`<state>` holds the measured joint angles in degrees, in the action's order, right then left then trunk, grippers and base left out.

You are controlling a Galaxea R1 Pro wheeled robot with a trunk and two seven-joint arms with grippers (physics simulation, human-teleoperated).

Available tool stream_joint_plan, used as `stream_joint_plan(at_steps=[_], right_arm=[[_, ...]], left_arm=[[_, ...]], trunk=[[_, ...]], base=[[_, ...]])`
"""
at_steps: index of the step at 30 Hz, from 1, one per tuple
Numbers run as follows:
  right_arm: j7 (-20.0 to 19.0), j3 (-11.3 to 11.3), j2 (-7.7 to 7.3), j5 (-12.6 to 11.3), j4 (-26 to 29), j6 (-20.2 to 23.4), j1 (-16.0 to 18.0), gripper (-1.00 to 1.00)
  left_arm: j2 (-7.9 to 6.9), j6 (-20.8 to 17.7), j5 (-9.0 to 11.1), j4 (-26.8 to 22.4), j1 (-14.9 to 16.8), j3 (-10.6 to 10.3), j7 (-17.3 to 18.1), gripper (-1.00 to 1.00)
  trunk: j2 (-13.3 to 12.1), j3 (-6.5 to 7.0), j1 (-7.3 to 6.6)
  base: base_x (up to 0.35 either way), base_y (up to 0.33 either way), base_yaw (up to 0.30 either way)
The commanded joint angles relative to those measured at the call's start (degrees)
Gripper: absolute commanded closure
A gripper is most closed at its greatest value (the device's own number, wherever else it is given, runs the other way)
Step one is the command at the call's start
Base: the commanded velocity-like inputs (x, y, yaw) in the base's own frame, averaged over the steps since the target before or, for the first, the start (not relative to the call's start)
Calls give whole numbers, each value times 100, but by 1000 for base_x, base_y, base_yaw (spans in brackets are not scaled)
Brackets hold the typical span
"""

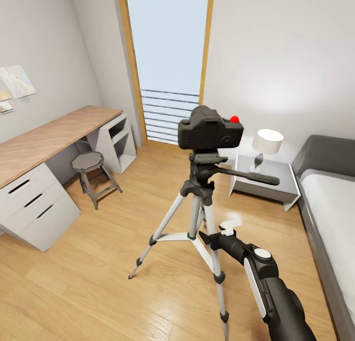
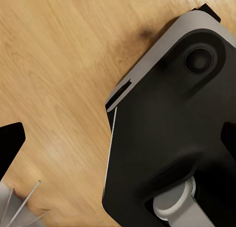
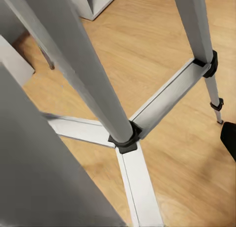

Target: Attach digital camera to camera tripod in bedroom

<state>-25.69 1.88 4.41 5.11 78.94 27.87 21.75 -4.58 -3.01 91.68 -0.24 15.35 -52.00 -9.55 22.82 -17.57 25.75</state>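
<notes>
Desk [image 1: 54, 139], wood-topped with white drawers, along the wall at 9 o'clock; grey stool [image 1: 91, 171] just in front of it, open plank floor [image 1: 98, 282] between stool and tripod.

Camera tripod [image 1: 197, 218], upright at frame centre, long axis vertical; three silver legs splayed toward 7, 6 and 5 o'clock, black pan handle running out toward 3 o'clock.

Digital camera [image 1: 211, 128], seated on the tripod head, back face toward the viewer, red button on top at its right end, long axis level left to right; window behind at 12 o'clock.

Right gripper [image 1: 217, 235], at 5 o'clock, just beside the tripod's legs; whether its fingers are apart or together cannot be told. In the right wrist view, the tripod's legs and centre braces [image 3: 147, 109] stand close.

Nightstand [image 1: 266, 181] with lamp at 3 o'clock, bed [image 1: 330, 193] at the right edge; clear floor between them and the tripod.

Left gripper: state cannot be told.
</notes>
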Motion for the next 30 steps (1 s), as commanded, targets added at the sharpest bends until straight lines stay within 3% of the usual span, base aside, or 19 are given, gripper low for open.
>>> stream_joint_plan(at_steps=[1, 16, 30], right_arm=[[-56, 17, 7, 55, 7, 21, 5, -100], [-64, 23, 2, 72, 7, 17, 5, -100], [-67, 23, -1, 94, 7, 17, 5, -100]], left_arm=[[-1, -22, 34, -3, 4, -48, -20, -100], [21, -15, 34, -3, 4, -55, -20, -100], [55, -7, 34, -3, 3, -54, -20, -100]], trunk=[[10, -9, 3], [10, -9, 3], [10, -9, 3]], base=[[0, 0, 0], [-20, 0, 0], [-280, 0, 0]])
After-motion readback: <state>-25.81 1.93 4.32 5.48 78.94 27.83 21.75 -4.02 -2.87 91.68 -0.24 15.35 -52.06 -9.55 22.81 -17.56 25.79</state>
